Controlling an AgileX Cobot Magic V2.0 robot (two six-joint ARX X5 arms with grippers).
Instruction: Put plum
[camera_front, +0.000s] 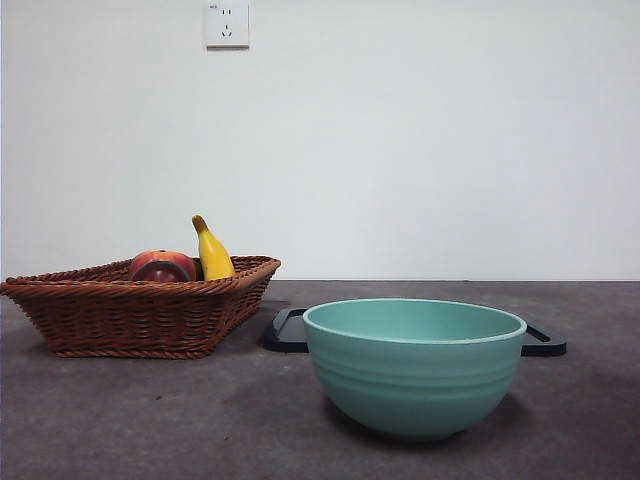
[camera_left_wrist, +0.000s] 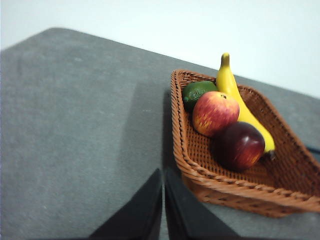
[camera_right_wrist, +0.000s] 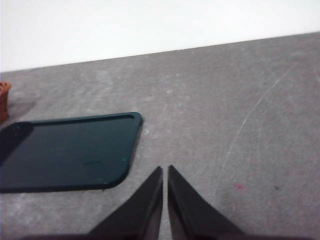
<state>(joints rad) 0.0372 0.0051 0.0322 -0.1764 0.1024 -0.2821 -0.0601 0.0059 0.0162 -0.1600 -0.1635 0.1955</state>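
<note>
Maroon and glossy, the plum sits in the wicker basket, toward the near end of it in the left wrist view, touching the red-orange apple on one side and resting against the banana behind; a green fruit, perhaps a lime, lies at the far end. From the front camera the plum's top shows above the basket rim, in front of the apple, with the banana beside them. I'd judge it light, firm and round, with a smooth skin that looks slippery, so a pinch off-centre could let it squirt out; the safest hold looks to be across its widest part, from above, on the side away from the apple where there is room for a jaw. The left gripper hangs just outside the basket's near wall with its jaws pressed almost together, holding nothing. The right gripper waits over bare table beside the dark tray, jaws likewise nearly closed and empty. A teal bowl stands in front of that tray. No brand, label or readable writing appears on anything; the wall socket bears only tiny marks too small to read.
</note>
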